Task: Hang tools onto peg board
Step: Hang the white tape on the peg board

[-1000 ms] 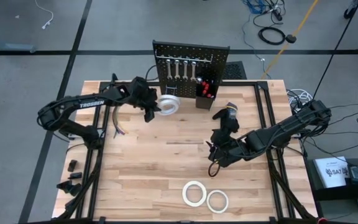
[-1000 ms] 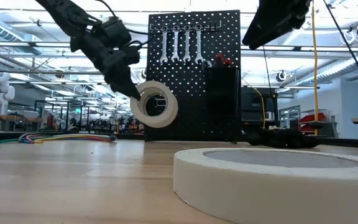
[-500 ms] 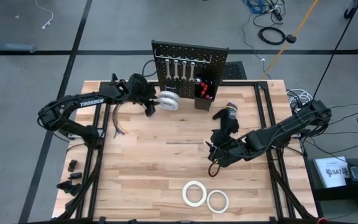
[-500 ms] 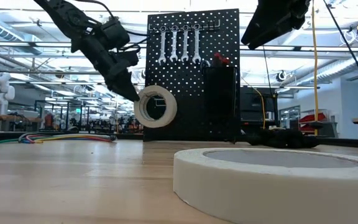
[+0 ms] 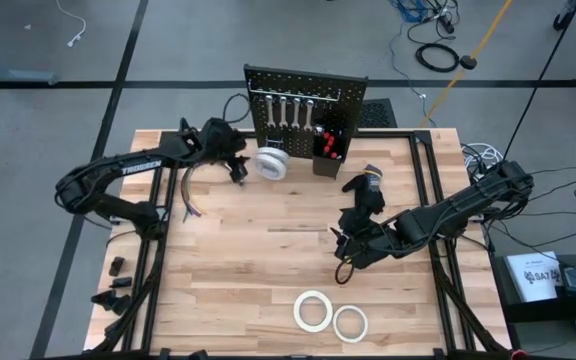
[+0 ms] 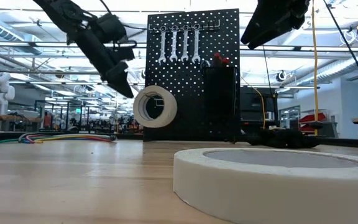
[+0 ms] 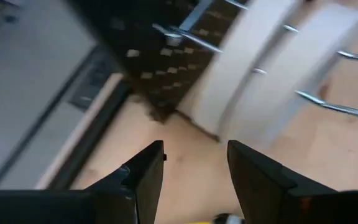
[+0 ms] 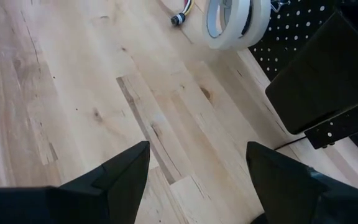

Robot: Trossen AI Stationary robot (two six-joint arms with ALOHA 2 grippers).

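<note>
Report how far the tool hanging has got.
Done: four wrenches hang on the peg board, red-handled tools sit in its bin, and tape hangs at its lower left. In hand: nothing; the left hand is open beside that tape, the right hand open over mid-table. Left: two tape rolls at the table's front.

The middle of the desk is bare wood. The peg board blocks the far edge, and 2 tape rolls lie near the front edge.
</note>
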